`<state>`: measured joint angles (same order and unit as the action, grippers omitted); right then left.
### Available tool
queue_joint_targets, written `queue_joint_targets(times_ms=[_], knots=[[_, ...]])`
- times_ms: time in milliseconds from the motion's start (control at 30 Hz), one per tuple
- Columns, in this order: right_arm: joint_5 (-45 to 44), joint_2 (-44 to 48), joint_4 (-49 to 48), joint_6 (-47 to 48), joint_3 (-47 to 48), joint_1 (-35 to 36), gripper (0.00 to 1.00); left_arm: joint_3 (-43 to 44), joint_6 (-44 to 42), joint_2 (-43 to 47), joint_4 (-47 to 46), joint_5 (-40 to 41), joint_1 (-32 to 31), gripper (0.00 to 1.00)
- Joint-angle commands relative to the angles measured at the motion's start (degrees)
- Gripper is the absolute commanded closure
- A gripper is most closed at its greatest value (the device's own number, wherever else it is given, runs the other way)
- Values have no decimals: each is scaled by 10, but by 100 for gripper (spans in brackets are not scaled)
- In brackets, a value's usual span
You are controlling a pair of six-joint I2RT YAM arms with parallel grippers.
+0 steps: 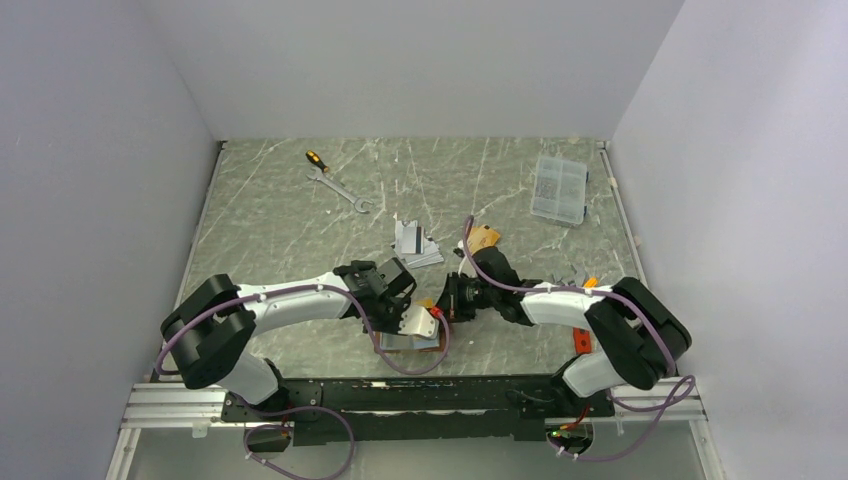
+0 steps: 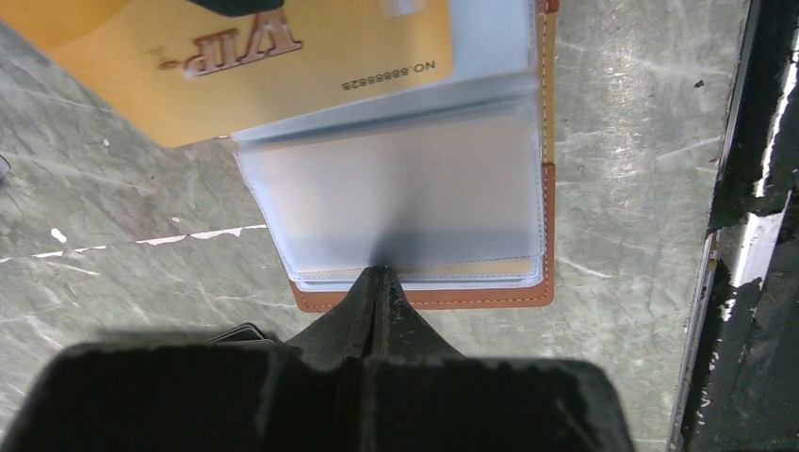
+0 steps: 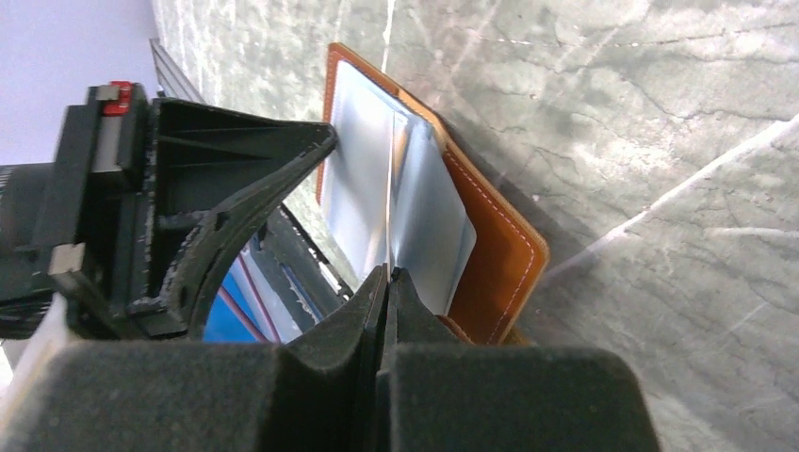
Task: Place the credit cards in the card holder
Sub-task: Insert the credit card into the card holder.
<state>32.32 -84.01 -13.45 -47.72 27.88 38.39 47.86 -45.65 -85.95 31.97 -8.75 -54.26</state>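
Top external view: a grey-green, marble-patterned table (image 1: 280,230) scored with pale scratches, enclosed on three sides by plain lavender-grey walls (image 1: 420,60). An aluminium rail (image 1: 170,405) runs along the near edge. At the far left of the table lie a wrench (image 1: 340,187) and a screwdriver (image 1: 314,158), and at the far right a clear compartment box (image 1: 560,187). A small stack of silver-grey cards (image 1: 413,243) rests near the centre. The two arms converge near the front edge.

Left wrist view: the card holder (image 2: 424,299) lies open and flat on the table, its tan leather rim showing around the pale clear sleeves. The left gripper (image 2: 382,273) has its fingers pressed together, pinching the near edge of a sleeve. A gold card (image 2: 254,66), printed "VIP" and numbered, lies slanted with one end overlapping the mouth of the sleeves. The black frame of the table edge fills the right margin.

Right wrist view: the right gripper (image 3: 388,273) is closed on the gold card, here seen edge-on as a thin line standing between the sleeves. The marbled surface fills the background.
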Motion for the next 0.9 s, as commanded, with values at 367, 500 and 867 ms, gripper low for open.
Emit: queue_joint_targets(times_ms=[367,500,867], knots=[[-16,11,-68,-36,-18,6,100,20,37,63,67,24,-3,99],[14,-13,-91,-39,-12,11,100,0,38,48,56,19,-3,100],[74,-32,-67,-16,-17,13,100,-20,46,-3,17,62,-3,100]])
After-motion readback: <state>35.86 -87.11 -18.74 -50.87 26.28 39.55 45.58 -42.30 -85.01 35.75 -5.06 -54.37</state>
